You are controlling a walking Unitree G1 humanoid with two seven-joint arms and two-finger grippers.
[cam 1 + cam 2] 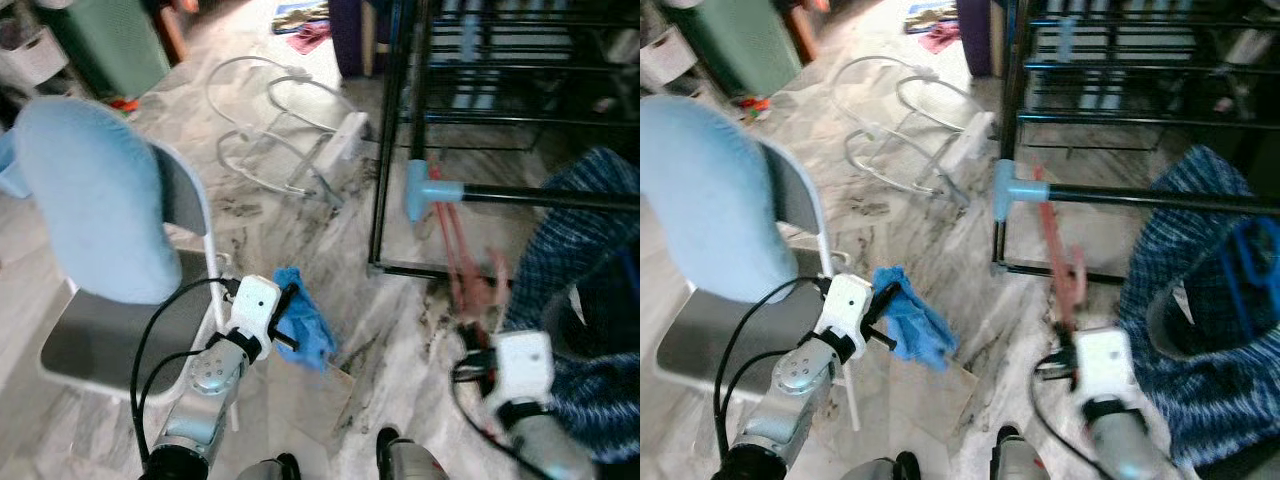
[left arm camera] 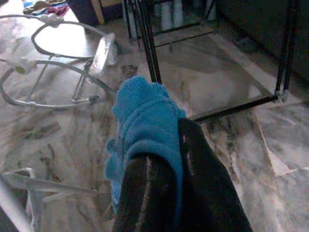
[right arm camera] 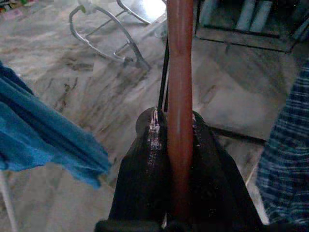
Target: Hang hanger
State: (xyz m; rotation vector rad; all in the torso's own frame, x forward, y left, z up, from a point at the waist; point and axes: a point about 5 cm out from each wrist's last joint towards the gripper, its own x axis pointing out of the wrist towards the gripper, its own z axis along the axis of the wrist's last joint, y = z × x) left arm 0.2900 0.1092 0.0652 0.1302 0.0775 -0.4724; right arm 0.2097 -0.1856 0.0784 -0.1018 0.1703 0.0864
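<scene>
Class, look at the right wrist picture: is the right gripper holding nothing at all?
No: the right gripper has its jaws shut on the red hanger, which runs up between them.

No legible text, labels or numbers anywhere.

Grey-veined marble floor (image 1: 300, 225), white folding chair (image 1: 120, 340) at left, black metal rack (image 1: 480, 90) beyond.

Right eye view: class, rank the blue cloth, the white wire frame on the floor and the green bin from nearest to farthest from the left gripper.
1. Blue cloth: held in the left gripper jaws.
2. White wire frame: ahead on the marble floor, beside the black rack.
3. Green bin: far back, on the left.
</scene>
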